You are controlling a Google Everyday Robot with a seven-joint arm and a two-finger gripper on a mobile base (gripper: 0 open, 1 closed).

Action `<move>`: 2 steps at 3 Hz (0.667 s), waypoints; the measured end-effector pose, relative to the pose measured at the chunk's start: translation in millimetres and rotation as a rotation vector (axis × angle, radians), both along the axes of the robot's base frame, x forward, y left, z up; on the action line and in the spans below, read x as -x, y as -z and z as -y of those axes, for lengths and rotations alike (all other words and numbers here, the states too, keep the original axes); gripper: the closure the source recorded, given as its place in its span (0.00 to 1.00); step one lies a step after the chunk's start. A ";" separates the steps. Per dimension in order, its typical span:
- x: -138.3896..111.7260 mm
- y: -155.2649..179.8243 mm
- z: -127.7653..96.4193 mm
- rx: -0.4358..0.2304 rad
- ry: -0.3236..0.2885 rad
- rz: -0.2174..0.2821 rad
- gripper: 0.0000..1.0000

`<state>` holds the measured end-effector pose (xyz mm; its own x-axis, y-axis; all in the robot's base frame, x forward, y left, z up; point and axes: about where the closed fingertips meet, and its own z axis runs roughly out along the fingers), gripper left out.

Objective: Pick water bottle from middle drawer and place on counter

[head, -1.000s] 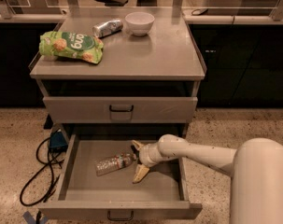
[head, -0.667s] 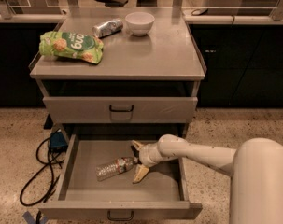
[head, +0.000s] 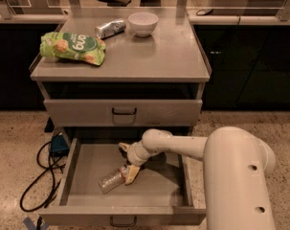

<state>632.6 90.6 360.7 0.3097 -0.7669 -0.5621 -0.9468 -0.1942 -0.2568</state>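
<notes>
Nearest is my arm [head: 240, 176], bulky and cut off at the bottom right edge, reaching left into the middle drawer [head: 70, 176]. The drawer is pulled fully out so I can get in from above. Its front panel is partly cropped and only the small handle shows.

The water bottle [head: 112, 180] lies on its side on the drawer floor, left of centre, angled with its cap end up toward me. It's flat because nothing props it.

My gripper [head: 127, 161] sits low in the drawer just over that cap end, fingers spread wide, nothing pinched. The lower finger [head: 131, 174] overlaps the bottle's neck, but I can't tell if it's touching or just in front. I judge I'm lining up to close on it.

The drawer's back is in shadow under the upper drawer [head: 123, 111], which is closed.

Cables [head: 39, 176] are on the floor at left.

Farther off, the counter [head: 159, 56], my drop spot, holds a chip bag [head: 72, 47], a can [head: 110, 28] lying down and a bowl [head: 143, 23]. Its front right part is bare.
</notes>
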 end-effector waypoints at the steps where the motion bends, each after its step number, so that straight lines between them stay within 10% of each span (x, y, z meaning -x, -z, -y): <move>1: 0.0 0.0 0.0 0.000 0.000 0.000 0.00; 2: 0.0 0.0 0.0 0.000 0.000 0.000 0.18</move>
